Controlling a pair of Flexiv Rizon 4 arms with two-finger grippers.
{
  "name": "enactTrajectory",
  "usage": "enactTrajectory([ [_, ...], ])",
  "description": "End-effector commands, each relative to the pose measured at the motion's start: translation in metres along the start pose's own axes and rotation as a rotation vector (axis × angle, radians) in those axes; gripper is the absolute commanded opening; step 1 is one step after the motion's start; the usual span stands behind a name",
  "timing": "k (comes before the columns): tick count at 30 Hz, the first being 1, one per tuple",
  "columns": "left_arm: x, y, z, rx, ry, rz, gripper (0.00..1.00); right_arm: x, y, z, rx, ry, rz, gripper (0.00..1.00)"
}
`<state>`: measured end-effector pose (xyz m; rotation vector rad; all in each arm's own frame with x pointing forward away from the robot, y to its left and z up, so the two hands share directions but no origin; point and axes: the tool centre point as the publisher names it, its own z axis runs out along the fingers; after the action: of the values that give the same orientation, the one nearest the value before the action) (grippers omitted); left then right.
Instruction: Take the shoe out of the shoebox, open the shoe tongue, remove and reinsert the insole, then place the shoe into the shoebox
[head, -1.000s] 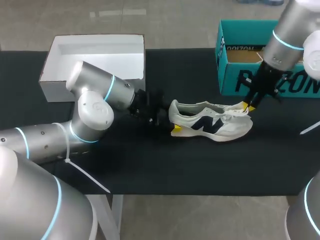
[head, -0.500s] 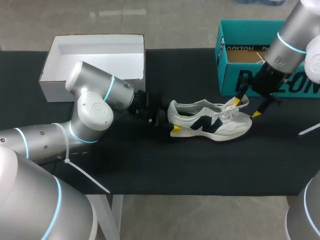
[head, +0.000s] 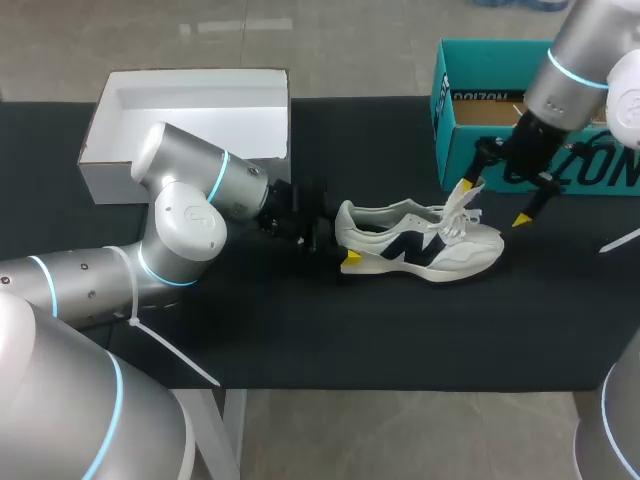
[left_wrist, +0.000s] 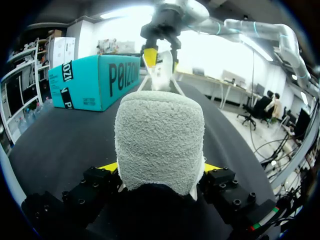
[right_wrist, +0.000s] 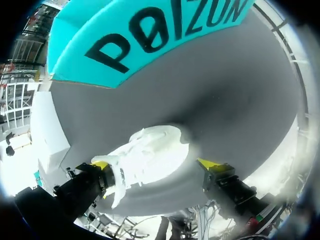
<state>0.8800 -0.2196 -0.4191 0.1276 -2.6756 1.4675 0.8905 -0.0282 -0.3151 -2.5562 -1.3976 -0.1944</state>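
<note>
Grey-fuzzed shoe heel (left_wrist: 159, 142) fills L wrist view.

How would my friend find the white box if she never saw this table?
Look at the black table, then its far edge on the left arm's side. The white box sits there, open and shallow; the other box, across the table, is teal with big dark letters.

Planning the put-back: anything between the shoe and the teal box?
Nothing rests between the shoe and the teal box. Only the right gripper hangs open in that gap, above the shoe's front end.
</note>
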Motion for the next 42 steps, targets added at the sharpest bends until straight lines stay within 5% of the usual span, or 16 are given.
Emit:
enactTrajectory([
  [1, 0.001, 0.000, -0.001, -0.003, 0.001, 0.000, 0.00, 0.021, -0.017, -0.037, -0.088, 0.164, -0.375, 1.00],
  [6, 0.001, 0.000, -0.001, -0.003, 0.001, 0.000, 0.00, 0.061, -0.031, -0.055, 0.055, 0.254, -1.159, 1.00],
  [10, 0.001, 0.000, -0.001, -0.003, 0.001, 0.000, 0.00, 0.081, -0.046, -0.068, 0.166, 0.203, -1.590, 1.00],
  [29, 0.001, 0.000, -0.001, -0.003, 0.001, 0.000, 0.00, 0.089, -0.040, -0.073, 0.153, 0.184, -1.675, 1.00],
  [34, 0.001, 0.000, -0.001, -0.003, 0.001, 0.000, 0.00, 0.108, -0.020, -0.088, 0.238, -0.222, -2.161, 1.00],
  [35, 0.001, 0.000, -0.001, -0.003, 0.001, 0.000, 0.00, 0.110, -0.018, -0.089, 0.208, -0.275, -2.275, 0.67],
  [36, 0.001, 0.000, -0.001, -0.003, 0.001, 0.000, 0.00, 0.111, -0.016, -0.088, 0.206, -0.330, -2.346, 0.45],
  [37, 0.001, 0.000, -0.001, -0.003, 0.001, 0.000, 0.00, 0.110, -0.015, -0.087, 0.222, -0.395, -2.385, 0.09],
  [38, 0.001, 0.000, -0.001, -0.003, 0.001, 0.000, 0.00, 0.111, -0.014, -0.087, 0.205, -0.442, -2.460, 0.00],
  [42, 0.001, 0.000, -0.001, -0.003, 0.001, 0.000, 0.00, 0.113, -0.012, -0.086, 0.142, -0.508, -2.636, 0.00],
])
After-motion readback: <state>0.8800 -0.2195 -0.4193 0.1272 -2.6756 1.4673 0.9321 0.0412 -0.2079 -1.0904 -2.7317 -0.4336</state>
